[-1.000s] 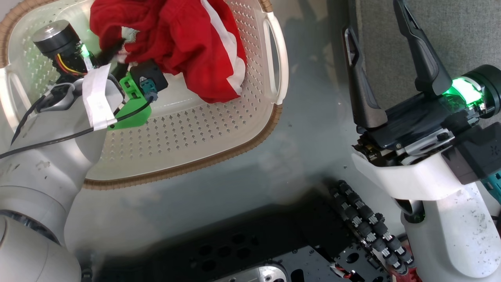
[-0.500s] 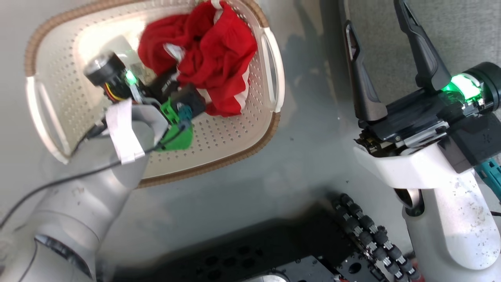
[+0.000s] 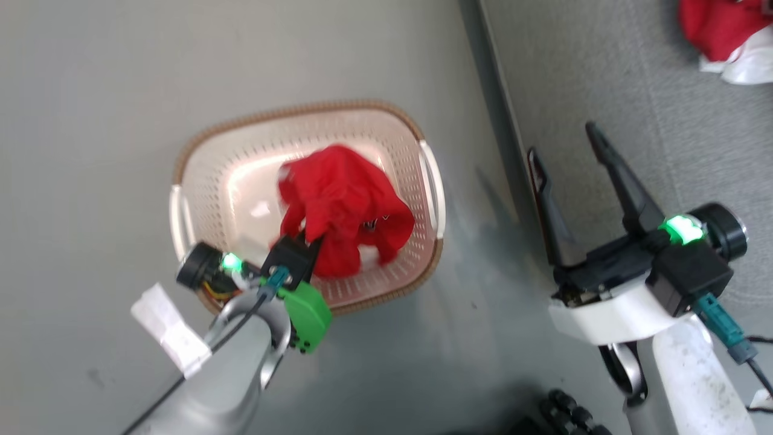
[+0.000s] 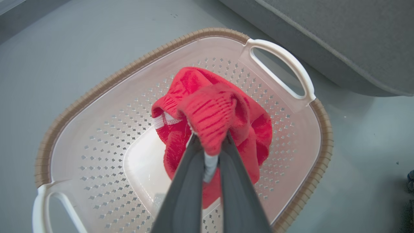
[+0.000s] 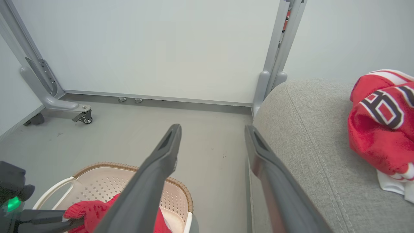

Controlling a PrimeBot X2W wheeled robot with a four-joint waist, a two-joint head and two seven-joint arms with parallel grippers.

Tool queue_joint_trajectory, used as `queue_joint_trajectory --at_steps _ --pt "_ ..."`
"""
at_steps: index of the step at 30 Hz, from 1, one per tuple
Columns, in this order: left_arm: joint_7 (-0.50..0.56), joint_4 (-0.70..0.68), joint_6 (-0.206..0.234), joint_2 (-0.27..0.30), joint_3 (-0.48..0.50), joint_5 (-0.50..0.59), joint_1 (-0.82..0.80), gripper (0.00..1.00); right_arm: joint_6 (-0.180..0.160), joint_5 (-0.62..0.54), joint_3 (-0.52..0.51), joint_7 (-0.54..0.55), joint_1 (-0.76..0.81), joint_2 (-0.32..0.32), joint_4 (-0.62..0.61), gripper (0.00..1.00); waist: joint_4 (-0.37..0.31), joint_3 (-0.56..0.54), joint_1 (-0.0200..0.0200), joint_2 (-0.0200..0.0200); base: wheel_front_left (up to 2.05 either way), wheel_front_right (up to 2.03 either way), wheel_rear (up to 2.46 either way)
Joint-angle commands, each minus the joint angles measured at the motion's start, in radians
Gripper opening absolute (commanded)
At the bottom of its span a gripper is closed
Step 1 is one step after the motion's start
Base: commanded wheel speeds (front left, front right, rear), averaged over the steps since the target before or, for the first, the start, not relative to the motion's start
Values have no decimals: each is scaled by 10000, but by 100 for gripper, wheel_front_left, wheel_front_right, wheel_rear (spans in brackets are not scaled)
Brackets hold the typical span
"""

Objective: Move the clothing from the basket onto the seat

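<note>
A bunched red garment (image 4: 213,113) is clamped at its top fold between the closed fingers of the left pincer (image 4: 210,152) and hangs beyond the fingertips, within the cream basket (image 4: 97,139) spread beneath that pincer. The grey seat (image 3: 604,90) is seen to that pincer's right, past the basket, and the right pincer (image 3: 560,139) is held over its edge, spread wide and empty. A red jersey (image 5: 378,129) is laid on the seat, ahead and right of the right pincer.
</note>
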Motion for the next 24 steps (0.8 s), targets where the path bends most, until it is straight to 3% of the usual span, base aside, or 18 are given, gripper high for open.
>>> queue_joint_trajectory --at_steps 1,10,24 --pt "-34 -278 57 -42 262 -188 629 0 -10 76 4 -1 444 -33 126 100 841 -3137 0 23 0 0 0" --pt "-34 -2342 178 -102 1843 -94 2724 0 -10 253 232 0 1821 28 665 100 773 -5423 0 23 0 0 0" --pt "-36 -4992 79 -296 2917 605 3922 0 -10 550 533 0 2932 84 903 100 552 -6674 0 23 0 0 0"
